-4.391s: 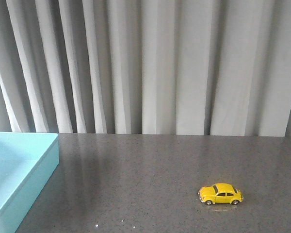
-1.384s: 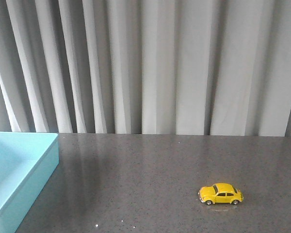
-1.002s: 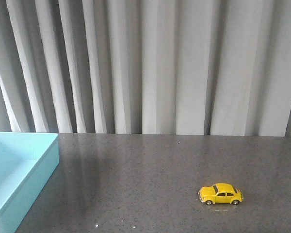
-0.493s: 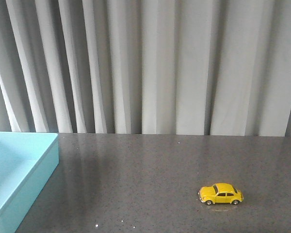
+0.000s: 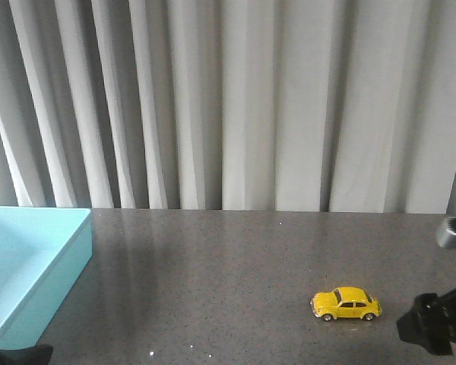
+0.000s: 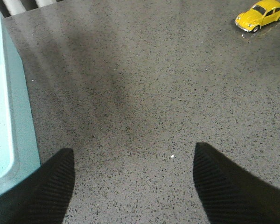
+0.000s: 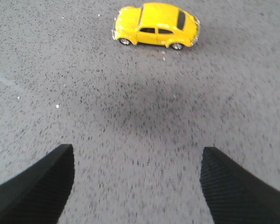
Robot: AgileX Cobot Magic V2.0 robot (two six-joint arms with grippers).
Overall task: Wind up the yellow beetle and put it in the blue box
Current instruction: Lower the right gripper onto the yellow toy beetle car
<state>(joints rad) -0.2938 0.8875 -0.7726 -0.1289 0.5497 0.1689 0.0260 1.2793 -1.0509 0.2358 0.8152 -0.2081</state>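
The yellow beetle (image 5: pixel 346 304) stands on its wheels on the dark speckled table, right of centre, side-on with its nose to the left. The blue box (image 5: pixel 57 266) sits at the left edge, partly cut off. My right gripper (image 5: pixel 435 324) hangs just right of the beetle and apart from it. In the right wrist view it (image 7: pixel 137 149) is open and empty, with the beetle (image 7: pixel 156 25) ahead of the fingers. My left gripper (image 5: pixel 6 342) is well above the table by the box's near corner. The left wrist view shows it (image 6: pixel 133 149) open and empty over the table, with the beetle (image 6: pixel 261 14) far off.
A grey pleated curtain (image 5: pixel 235 106) closes off the back of the table. The box's wall (image 6: pixel 19 116) runs close beside the left gripper's finger (image 6: pixel 46 186). Bare grey tabletop (image 5: pixel 213 281) lies between box and beetle.
Both arms have come into the front view, the left at the bottom left corner, the right at the lower right near the beetle. The beetle and box have not moved.
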